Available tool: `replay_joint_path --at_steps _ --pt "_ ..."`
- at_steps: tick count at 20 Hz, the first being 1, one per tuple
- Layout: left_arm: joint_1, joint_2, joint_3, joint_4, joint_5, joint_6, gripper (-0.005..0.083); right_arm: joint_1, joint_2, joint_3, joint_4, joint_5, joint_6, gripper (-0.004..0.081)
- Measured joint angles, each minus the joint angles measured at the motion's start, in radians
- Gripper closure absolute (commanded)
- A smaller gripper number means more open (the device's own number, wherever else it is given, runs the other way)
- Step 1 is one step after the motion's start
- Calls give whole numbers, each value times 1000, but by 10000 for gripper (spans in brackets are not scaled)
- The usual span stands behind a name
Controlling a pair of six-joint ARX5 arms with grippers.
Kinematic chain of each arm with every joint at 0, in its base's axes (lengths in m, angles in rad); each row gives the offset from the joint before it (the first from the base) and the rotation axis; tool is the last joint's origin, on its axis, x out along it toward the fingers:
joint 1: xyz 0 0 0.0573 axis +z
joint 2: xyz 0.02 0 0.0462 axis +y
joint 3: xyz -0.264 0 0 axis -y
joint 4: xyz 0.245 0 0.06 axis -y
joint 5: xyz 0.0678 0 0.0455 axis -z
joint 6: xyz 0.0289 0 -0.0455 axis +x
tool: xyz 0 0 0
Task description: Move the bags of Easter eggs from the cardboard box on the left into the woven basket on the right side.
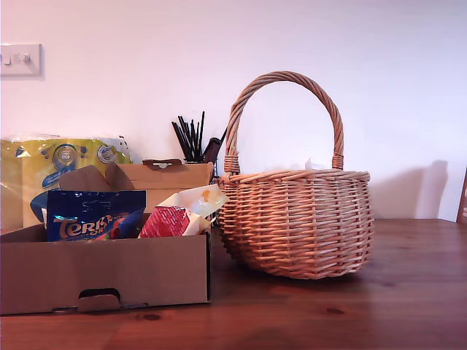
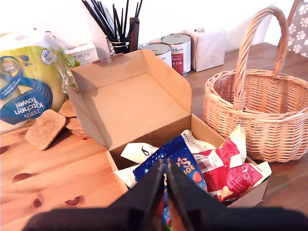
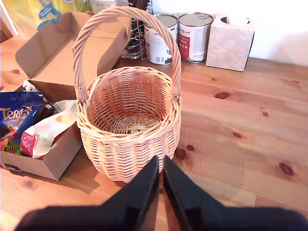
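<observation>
With the woven basket (image 3: 127,113) empty, my first pincer (image 2: 163,185) hung nearly closed above the blue bag (image 2: 175,163) in the cardboard box (image 2: 144,103); it needed opening before descending.

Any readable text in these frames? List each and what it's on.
"TERRY'S", partly hidden: blue bag in the cardboard box.
"Kitchen Towel", upside down: yellow pack.
"PORLEX": small white box.
Tin labels: too small to read.
Red bag: print unreadable.
</observation>
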Motion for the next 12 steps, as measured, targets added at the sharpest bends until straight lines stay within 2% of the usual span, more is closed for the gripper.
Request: replay_joint_path --at_steps 3,9,12 --pt "0 78 5 53 87 32 797 0 0 0 12 -19 0 782" --pt "0 395 100 66 241 182 788 0 2 0 55 -103 0 782" --pt "0 542 163 67 346 236 663 0 18 0 47 -106 0 782"
